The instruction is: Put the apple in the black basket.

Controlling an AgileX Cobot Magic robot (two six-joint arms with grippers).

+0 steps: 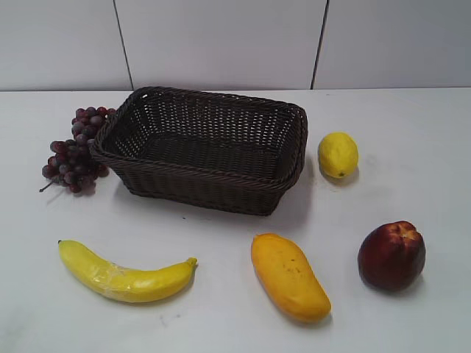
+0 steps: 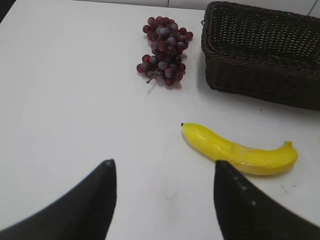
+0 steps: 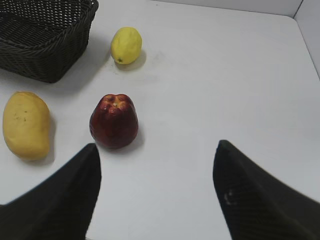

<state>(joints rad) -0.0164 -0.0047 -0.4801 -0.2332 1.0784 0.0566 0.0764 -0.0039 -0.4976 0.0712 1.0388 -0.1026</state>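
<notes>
The dark red apple (image 1: pixel 391 255) sits on the white table at the front right; it also shows in the right wrist view (image 3: pixel 114 121). The black basket (image 1: pixel 204 179) stands empty at the middle back, and shows in the left wrist view (image 2: pixel 260 80) and the right wrist view (image 3: pixel 45 65). My right gripper (image 3: pixel 157 150) is open and empty, above the table a little right of and nearer than the apple. My left gripper (image 2: pixel 164 167) is open and empty, near the banana. Neither gripper shows in the exterior view.
A banana (image 1: pixel 125 278) lies front left, a mango (image 1: pixel 288 276) front middle, a lemon (image 1: pixel 338 154) right of the basket, and a purple grape bunch (image 1: pixel 76 150) left of it. A tiled wall stands behind the table.
</notes>
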